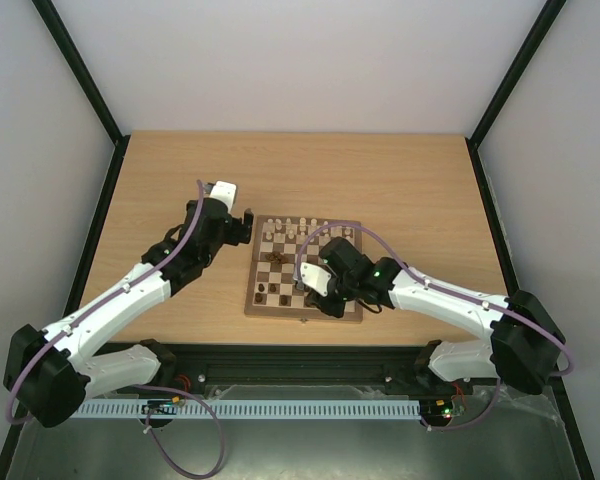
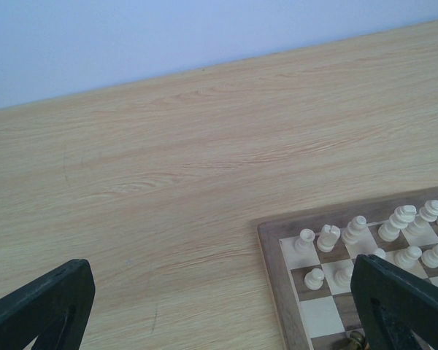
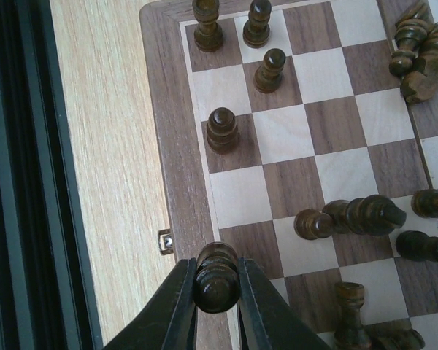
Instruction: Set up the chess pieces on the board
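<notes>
We saw a bench (image 1: 310, 170) of pale, straight-grained wood, closed in by plain off-white walls (image 1: 300, 60) on 3 sides, with black posts (image 1: 80, 70) running up the corners. A black rail (image 1: 300, 350) edged the near side of the bench, and below it lay a white slotted cable duct (image 1: 280, 410).

The board (image 1: 302, 270) sat flat on the bench at the middle of its width, close to the near rail, with bare wood all around it and a broad stretch behind it. A small metal latch (image 3: 164, 240) showed on its near edge.

The pale pieces (image 2: 394, 233) stood upright in 2 rough rows along the far side of the board. Of the dark pieces (image 3: 223, 130), 4 stood upright near one near corner, while several others lay tipped over on the squares further in (image 3: 350, 216), and a few were heaped towards the middle (image 3: 416, 55).

The left gripper (image 2: 219, 277) hung over bare bench just beside the board's far left corner, its fingers (image 2: 51, 299) spread wide and holding nothing. The right gripper (image 3: 217, 281) was clamped on a dark pawn (image 3: 217, 273), held by its round head above the board's brown border, just beside the latch.
</notes>
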